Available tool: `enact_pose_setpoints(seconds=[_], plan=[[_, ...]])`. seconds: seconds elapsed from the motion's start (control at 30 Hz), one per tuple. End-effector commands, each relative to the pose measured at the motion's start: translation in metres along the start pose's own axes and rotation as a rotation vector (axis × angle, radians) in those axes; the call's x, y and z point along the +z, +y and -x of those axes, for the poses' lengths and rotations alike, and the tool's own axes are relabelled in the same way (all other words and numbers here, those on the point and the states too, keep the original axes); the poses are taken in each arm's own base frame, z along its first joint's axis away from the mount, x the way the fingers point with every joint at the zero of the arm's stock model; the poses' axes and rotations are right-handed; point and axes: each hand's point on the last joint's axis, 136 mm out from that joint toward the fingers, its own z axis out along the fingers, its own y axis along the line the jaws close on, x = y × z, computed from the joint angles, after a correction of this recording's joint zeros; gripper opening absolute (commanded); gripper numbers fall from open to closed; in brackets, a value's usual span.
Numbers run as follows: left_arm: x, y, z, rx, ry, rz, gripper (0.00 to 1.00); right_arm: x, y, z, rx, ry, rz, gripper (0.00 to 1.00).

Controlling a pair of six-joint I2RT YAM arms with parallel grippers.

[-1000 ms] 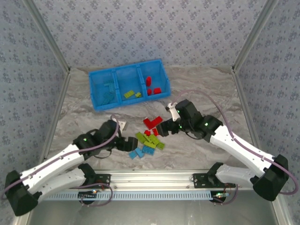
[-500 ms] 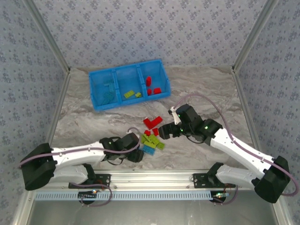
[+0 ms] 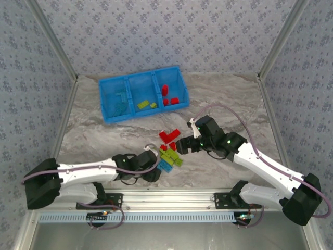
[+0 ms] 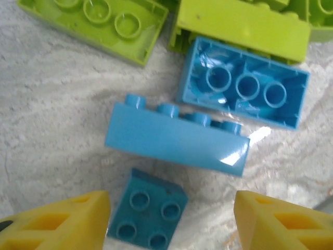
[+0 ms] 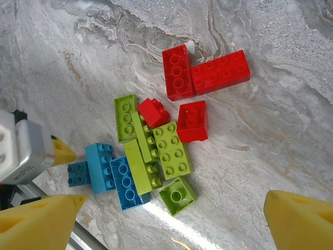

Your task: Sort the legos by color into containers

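Three blue legos (image 4: 176,139) (one darker, one hollow-side up), glossy

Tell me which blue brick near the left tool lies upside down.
The blue brick against the green bricks: its hollow, tubed underside faces up. The other two show studs.

Left arm (image 3: 86,170) and right arm (image 3: 263,162): white link shells, black joints and bases. Lilac cable (image 3: 229,110) routed along each. Fingers (image 4: 57,221): yellow wedges.
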Motion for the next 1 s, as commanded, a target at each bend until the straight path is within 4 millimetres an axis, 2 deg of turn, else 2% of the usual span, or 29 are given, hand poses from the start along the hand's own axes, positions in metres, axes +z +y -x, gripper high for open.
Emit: enact_pose_setpoints(seconds=[0.0,0.1,0.2,0.3,0.37,0.47,0.57,0.7,0.83,0.9,0.97], plan=[[-0.004,0.005,-0.009,0.028,0.007,0.004,0.69,-0.001,0.004,0.003,0.008,-0.005,0.014,0.96],[0.0,0.006,-0.013,0.037,0.027,0.007,0.72,-0.001,0.004,0.004,0.009,0.007,0.014,0.96],[0.007,0.014,-0.02,0.049,0.061,0.058,0.71,-0.003,0.008,0.004,0.01,0.009,0.028,0.96],[0.014,0.018,-0.024,0.066,0.096,0.091,0.62,-0.004,0.024,0.0,-0.009,0.039,0.112,0.96],[0.017,0.017,-0.025,0.07,0.105,0.092,0.57,-0.003,0.038,-0.011,-0.036,0.085,0.183,0.95],[0.02,0.017,-0.024,0.069,0.096,0.093,0.52,0.003,0.047,-0.031,-0.09,0.165,0.205,0.95],[0.02,0.016,-0.02,0.066,0.074,0.088,0.45,0.007,0.048,-0.048,-0.109,0.227,0.186,0.94],[0.02,0.007,-0.016,0.063,0.042,0.031,0.3,0.008,0.046,-0.043,-0.1,0.193,0.17,0.94],[0.009,0.008,-0.005,0.044,-0.017,0.031,0.27,0.004,0.038,-0.033,-0.084,0.145,0.131,0.95],[-0.006,0.01,0.007,0.028,-0.075,0.036,0.25,0.0,0.035,-0.029,-0.074,0.123,0.121,0.95],[-0.029,0.014,0.024,0.01,-0.156,0.047,0.22,-0.004,0.03,-0.025,-0.057,0.096,0.106,0.95]])
